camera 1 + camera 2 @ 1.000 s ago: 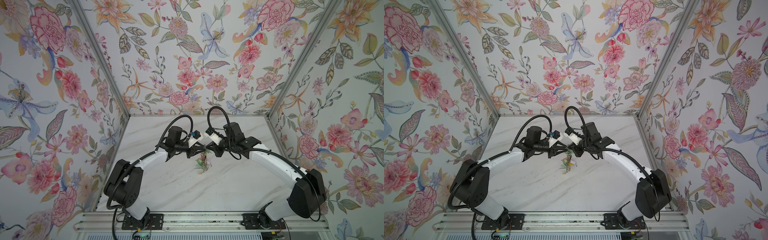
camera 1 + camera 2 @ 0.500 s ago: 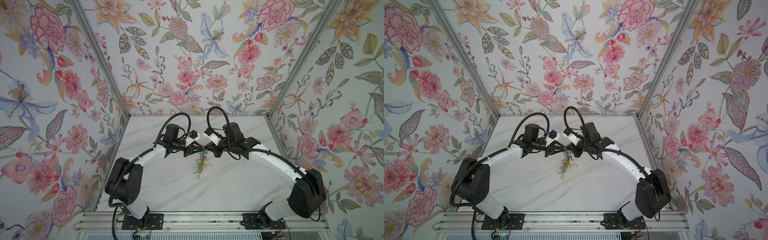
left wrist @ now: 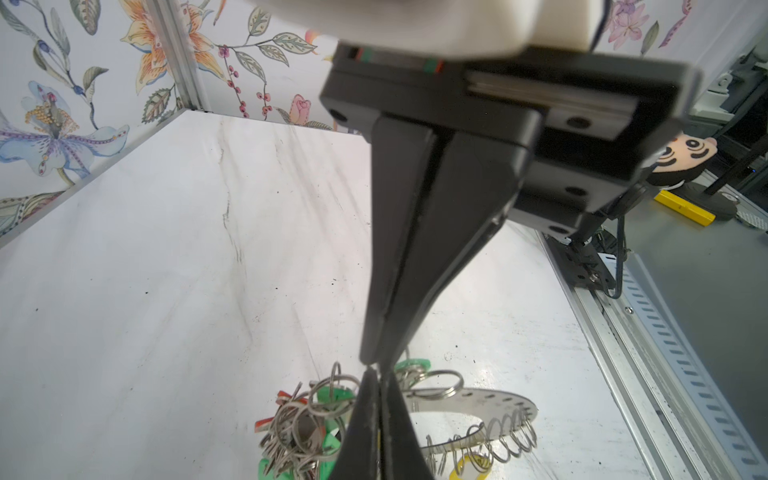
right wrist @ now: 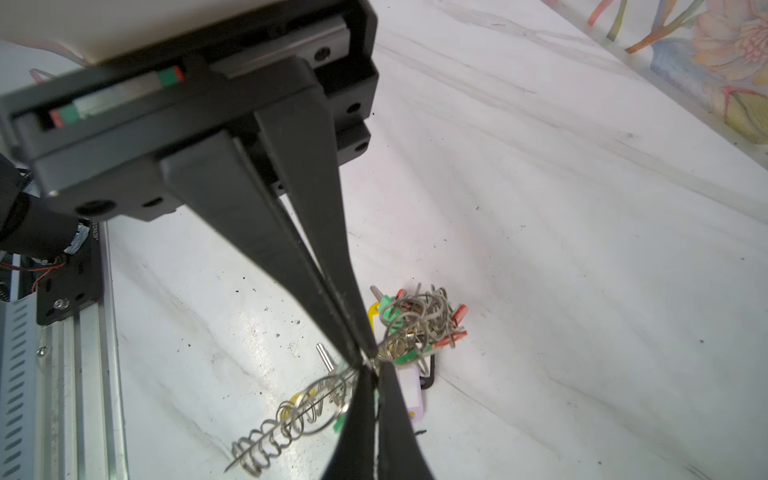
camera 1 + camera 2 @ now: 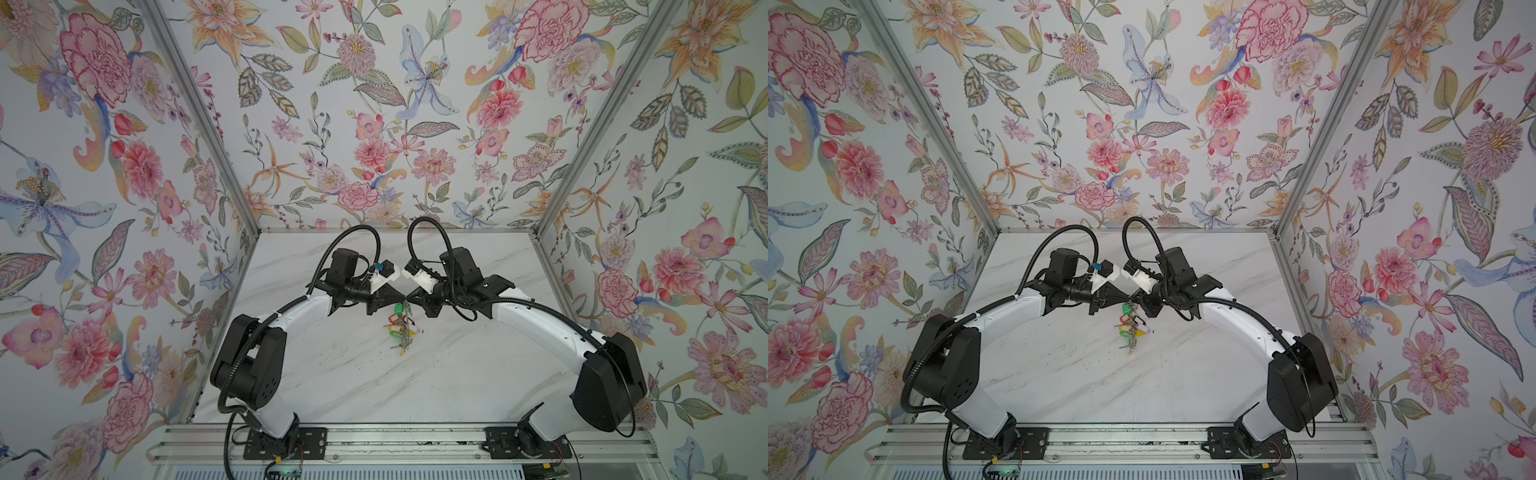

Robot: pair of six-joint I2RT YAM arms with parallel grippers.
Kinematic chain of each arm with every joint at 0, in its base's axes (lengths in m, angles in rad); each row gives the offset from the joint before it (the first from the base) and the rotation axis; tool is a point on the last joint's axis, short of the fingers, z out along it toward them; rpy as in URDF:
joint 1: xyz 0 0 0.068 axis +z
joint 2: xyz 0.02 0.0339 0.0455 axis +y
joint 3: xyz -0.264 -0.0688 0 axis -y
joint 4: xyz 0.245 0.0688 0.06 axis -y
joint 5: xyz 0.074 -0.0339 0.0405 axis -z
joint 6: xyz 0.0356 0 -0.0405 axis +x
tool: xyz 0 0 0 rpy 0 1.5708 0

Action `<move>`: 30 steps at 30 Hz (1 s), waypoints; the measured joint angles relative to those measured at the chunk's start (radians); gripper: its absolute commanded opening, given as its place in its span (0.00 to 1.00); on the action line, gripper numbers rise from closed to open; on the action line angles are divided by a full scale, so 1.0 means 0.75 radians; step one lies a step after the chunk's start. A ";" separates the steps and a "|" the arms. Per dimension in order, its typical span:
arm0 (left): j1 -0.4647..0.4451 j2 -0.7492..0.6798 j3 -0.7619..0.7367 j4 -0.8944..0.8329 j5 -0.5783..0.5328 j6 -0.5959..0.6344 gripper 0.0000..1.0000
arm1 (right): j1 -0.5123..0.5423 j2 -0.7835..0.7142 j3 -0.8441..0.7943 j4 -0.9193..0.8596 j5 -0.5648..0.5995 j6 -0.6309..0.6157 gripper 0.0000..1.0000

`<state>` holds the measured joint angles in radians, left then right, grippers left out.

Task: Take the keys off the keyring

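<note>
Meeting tip to tip, the right gripper (image 4: pixel 366 360) pinches the keyring (image 3: pixel 478 402) by its rim while the left gripper (image 3: pixel 371 360), fingers pressed together, sits at the keys (image 4: pixel 419 324) bunched right beside both tips.

- No word, brand, number or sign can be read with certainty in any view.
- In the right wrist view, a short row of printed characters (image 4: pixel 93 232) runs along the edge of the black plate at the left arm's base (image 4: pixel 41 232). It is too small and blurred to read.
- The coloured tags (image 4: pixel 409 390) on the keys (image 4: pixel 415 324) show no legible writing in either wrist view. In both top views they are too small to tell.
</note>
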<state>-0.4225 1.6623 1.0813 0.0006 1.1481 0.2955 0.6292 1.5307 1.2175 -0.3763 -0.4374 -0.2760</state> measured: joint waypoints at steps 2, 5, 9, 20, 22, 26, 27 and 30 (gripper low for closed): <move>0.001 0.001 0.000 0.000 0.001 0.000 0.00 | 0.000 0.000 0.000 -0.001 -0.001 0.000 0.00; 0.001 0.001 0.000 0.000 0.001 0.000 0.00 | 0.000 0.000 0.000 0.003 -0.001 0.004 0.00; 0.002 0.001 0.000 0.014 0.001 -0.016 0.00 | -0.002 0.000 -0.002 0.012 0.000 0.013 0.18; 0.001 0.001 -0.017 0.082 -0.002 -0.074 0.00 | -0.039 -0.216 -0.344 0.289 0.032 0.171 0.29; 0.001 0.001 -0.017 0.091 -0.002 -0.081 0.00 | -0.039 -0.253 -0.408 0.327 0.035 0.199 0.30; 0.001 0.001 -0.017 0.118 0.000 -0.105 0.00 | -0.033 -0.261 -0.485 0.417 0.036 0.256 0.32; 0.001 0.001 -0.017 0.126 0.001 -0.112 0.00 | -0.030 -0.260 -0.503 0.447 0.035 0.272 0.33; 0.001 0.001 -0.021 0.157 0.002 -0.140 0.00 | -0.026 -0.230 -0.519 0.532 0.035 0.311 0.33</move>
<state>-0.4217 1.6627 1.0657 0.1184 1.1492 0.1905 0.6094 1.3579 0.8280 0.0223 -0.4110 -0.0429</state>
